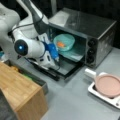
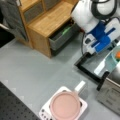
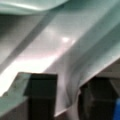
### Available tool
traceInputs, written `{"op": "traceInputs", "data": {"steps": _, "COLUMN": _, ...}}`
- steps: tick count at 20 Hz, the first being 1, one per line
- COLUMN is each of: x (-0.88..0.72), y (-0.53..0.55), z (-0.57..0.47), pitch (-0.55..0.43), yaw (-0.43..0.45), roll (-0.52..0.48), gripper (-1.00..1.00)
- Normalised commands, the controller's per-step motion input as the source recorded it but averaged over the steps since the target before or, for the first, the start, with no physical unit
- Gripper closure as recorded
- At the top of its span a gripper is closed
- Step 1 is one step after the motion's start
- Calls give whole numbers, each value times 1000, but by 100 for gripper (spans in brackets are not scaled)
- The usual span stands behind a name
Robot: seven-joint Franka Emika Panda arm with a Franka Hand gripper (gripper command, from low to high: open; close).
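Observation:
A teal bowl [image 1: 64, 42] holding a small orange item [image 1: 60, 44] sits on the metal tray [image 1: 75, 53] inside the open toaster oven [image 1: 100, 27]. My gripper [image 1: 56, 58], with its blue mount, reaches over the lowered oven door [image 1: 67, 67] to the tray's front edge. In a front view the gripper [image 2: 110, 47] is just left of the bowl [image 2: 111, 61]. In the wrist view the tray's shiny lip [image 3: 62, 50] fills the frame and runs down between the two dark fingers [image 3: 42, 97], so the gripper [image 3: 68, 82] is shut on it.
A pink pan [image 1: 108, 85] rests on a white hob [image 1: 100, 93] at a front view's right, also pan [image 2: 65, 106]. A wooden cabinet [image 2: 50, 20] with an open drawer [image 2: 62, 35] stands close beside the arm. The oven door [image 2: 87, 67] juts out over the grey table.

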Motion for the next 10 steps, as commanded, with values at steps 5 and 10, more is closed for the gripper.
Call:
{"op": "traceInputs", "data": {"steps": 5, "x": 81, "y": -164, "z": -153, "pitch": 29, "yaw": 97, "roll": 19, "gripper": -100}}
{"op": "traceInputs", "data": {"steps": 10, "x": 67, "y": -164, "z": -82, "pitch": 48, "yaw": 86, "roll": -8, "gripper": -100}}
